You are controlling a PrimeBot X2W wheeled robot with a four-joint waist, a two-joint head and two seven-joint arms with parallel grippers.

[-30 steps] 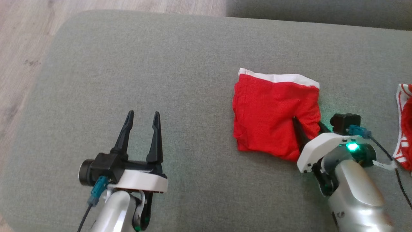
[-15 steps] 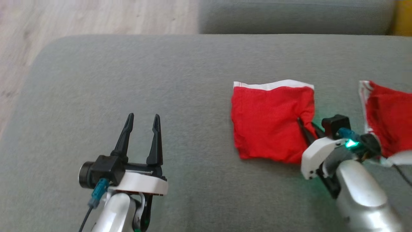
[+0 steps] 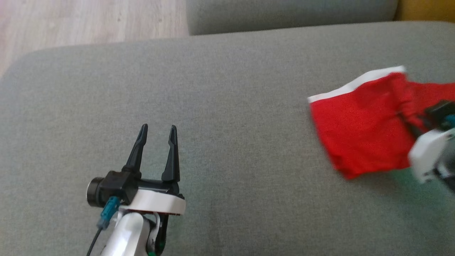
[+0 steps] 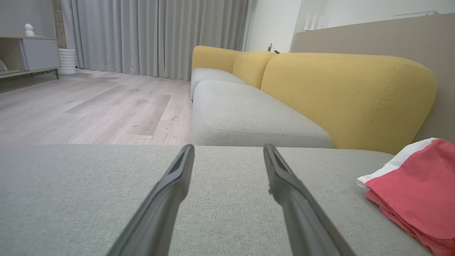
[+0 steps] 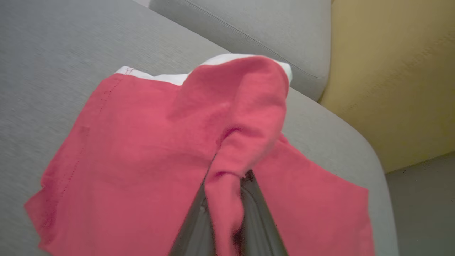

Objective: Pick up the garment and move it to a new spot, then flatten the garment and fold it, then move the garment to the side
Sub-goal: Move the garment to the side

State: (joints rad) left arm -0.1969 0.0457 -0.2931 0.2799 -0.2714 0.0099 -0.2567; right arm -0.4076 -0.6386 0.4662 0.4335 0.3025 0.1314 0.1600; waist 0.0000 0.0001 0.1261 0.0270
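The garment point(image 3: 359, 135) is a folded red cloth with a white band along its far edge, lying on the grey cushion point(image 3: 213, 89) at the right. My right gripper point(image 3: 408, 122) is shut on a bunched fold at its right side. In the right wrist view the fold point(image 5: 241, 117) rises from between the closed fingers point(image 5: 193, 231), and the rest of the garment point(image 5: 135, 149) lies flat. My left gripper point(image 3: 157, 129) stands open over bare cushion at the lower left, well away from the garment point(image 4: 419, 192); its fingers point(image 4: 170, 192) hold nothing.
More red cloth point(image 3: 435, 92) lies at the right edge behind the pinched fold; I cannot tell whether it is a separate piece. A yellow backrest point(image 4: 337, 92) runs along the far side. Wooden floor point(image 3: 71, 21) lies beyond the cushion's left edge.
My right gripper has shut on the garment's right side and pulled it to the right, lifting a fold. The head view has also shifted. My left gripper has moved a little with it, still open.
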